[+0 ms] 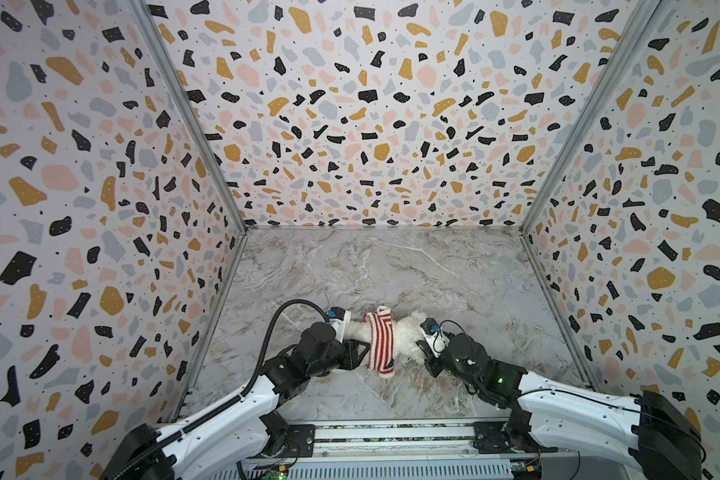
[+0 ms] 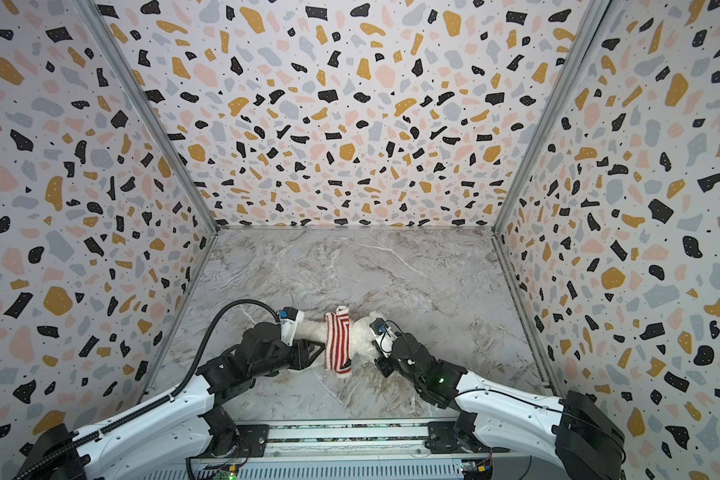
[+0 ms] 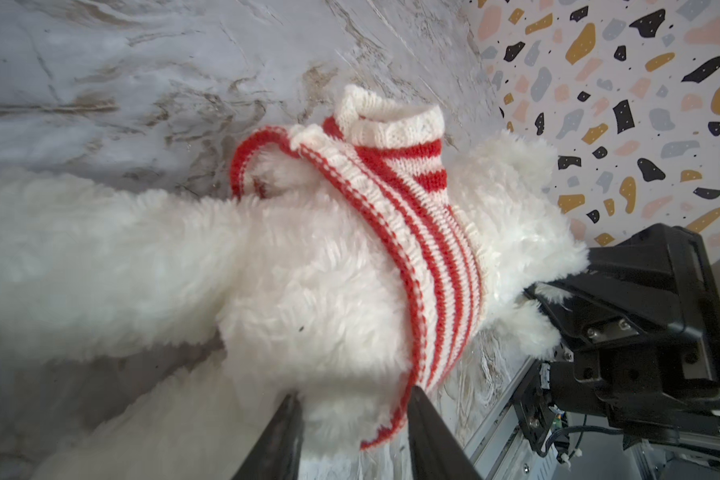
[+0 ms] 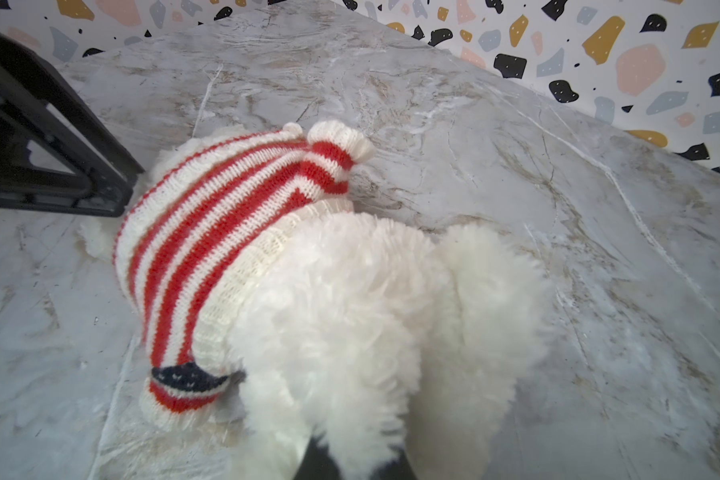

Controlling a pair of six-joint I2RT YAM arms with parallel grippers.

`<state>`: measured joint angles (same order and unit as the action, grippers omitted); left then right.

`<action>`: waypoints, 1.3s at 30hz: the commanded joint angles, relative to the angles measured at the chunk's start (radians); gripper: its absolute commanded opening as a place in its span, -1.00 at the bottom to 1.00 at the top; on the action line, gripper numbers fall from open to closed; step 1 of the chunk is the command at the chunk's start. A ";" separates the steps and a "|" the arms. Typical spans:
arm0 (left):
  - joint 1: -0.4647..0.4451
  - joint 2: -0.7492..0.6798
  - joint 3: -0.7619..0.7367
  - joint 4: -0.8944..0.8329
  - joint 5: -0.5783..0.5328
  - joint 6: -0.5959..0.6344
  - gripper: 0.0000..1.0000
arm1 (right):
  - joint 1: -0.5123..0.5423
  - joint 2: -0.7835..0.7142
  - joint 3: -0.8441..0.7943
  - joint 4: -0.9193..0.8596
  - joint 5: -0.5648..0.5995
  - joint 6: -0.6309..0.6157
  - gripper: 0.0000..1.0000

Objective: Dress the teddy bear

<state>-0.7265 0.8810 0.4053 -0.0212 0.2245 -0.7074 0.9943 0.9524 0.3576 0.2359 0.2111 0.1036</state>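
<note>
Sweater (image 1: pixel 380 340) around teddy bear (image 1: pixel 406 334)

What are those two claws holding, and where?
The right gripper is shut on the teddy bear, on fur at its head end. The left gripper straddles its lower body and the hem of the striped top; whether it grips cannot be told.

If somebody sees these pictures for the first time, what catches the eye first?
Probably the fluffy white teddy bear lying near the front of the marble table, with a red-and-white striped knit top around its body. A gripper sits at each end: the right gripper pinches its fur, the left gripper straddles fur by the top's hem. The speckled walls are loud too.
</note>
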 commanded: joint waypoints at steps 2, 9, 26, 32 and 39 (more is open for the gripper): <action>-0.002 0.006 0.056 0.052 0.035 0.029 -0.24 | 0.007 -0.005 -0.005 0.067 0.024 -0.042 -1.00; -0.018 0.065 0.078 0.090 0.034 0.024 -0.30 | 0.029 -0.015 -0.011 0.084 0.037 -0.067 -1.00; -0.049 0.115 0.073 0.145 0.001 -0.003 -0.81 | 0.043 -0.038 -0.021 0.099 0.059 -0.076 -1.00; -0.048 0.101 0.072 0.132 -0.013 -0.006 -0.96 | 0.043 -0.054 -0.036 0.092 0.076 -0.059 -1.00; -0.017 0.060 0.050 0.053 -0.111 -0.026 -1.00 | 0.043 -0.088 -0.049 0.067 0.105 -0.044 -1.00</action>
<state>-0.7650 0.9665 0.4587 0.0578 0.1673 -0.7254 1.0325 0.8951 0.3077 0.2836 0.2852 0.0437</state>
